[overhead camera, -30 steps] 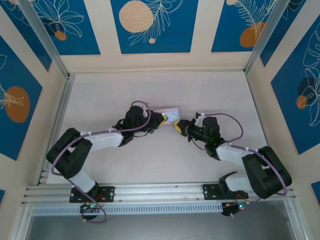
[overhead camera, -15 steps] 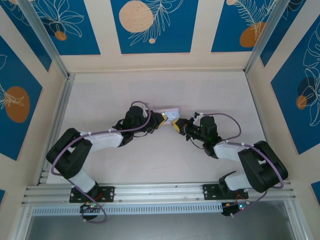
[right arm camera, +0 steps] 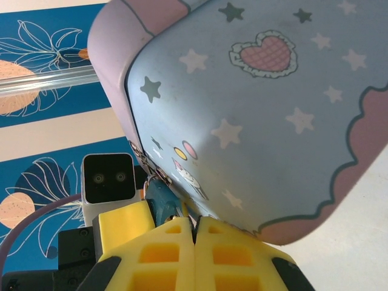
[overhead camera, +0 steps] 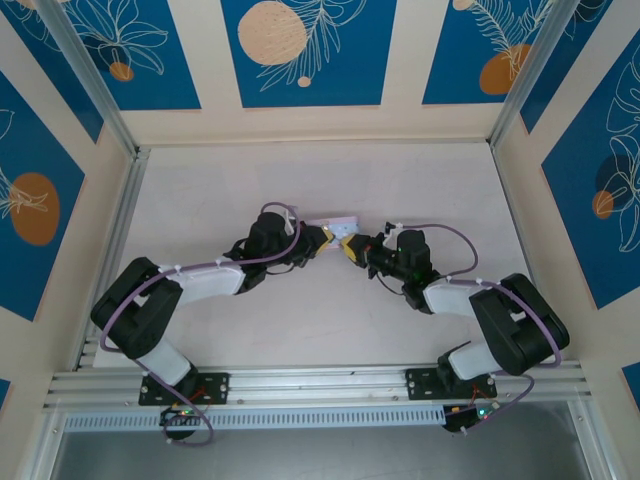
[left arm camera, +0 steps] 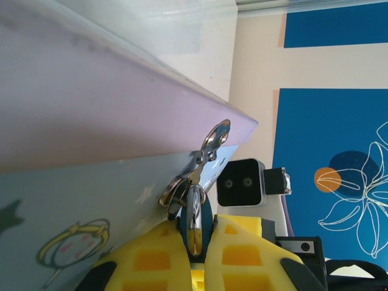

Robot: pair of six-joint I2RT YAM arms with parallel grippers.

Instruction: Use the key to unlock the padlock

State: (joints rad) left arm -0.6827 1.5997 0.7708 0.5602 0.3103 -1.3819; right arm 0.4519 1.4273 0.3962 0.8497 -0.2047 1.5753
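Observation:
The tiny teal-blue padlock (left arm camera: pixel 207 223) with its chrome shackle is pinched between the yellow fingers of my left gripper (left arm camera: pixel 197 219), which is shut on it. The padlock hangs from the clasp (left arm camera: pixel 213 140) of the pale blue tin (left arm camera: pixel 91 200). In the right wrist view the padlock (right arm camera: pixel 161 200) sits just left of my right gripper (right arm camera: pixel 195 221), whose pads are pressed together. The key is a thin dark sliver between them, its tip touching the padlock's face. From above, the left gripper (overhead camera: pixel 325 237) and right gripper (overhead camera: pixel 351 250) meet at the tin (overhead camera: pixel 340 222).
The tin (right arm camera: pixel 254 121), with stars, a heart and a lilac lid, lies mid-table right above both grippers. The other arm's wrist camera (left arm camera: pixel 242 182) faces me at close range. Blue floral wall panels (overhead camera: pixel 300 50) enclose the table on three sides.
My right arm has crept a little to the left, bringing its gripper closer to the left gripper and the padlock. The left arm and tin have stayed put.

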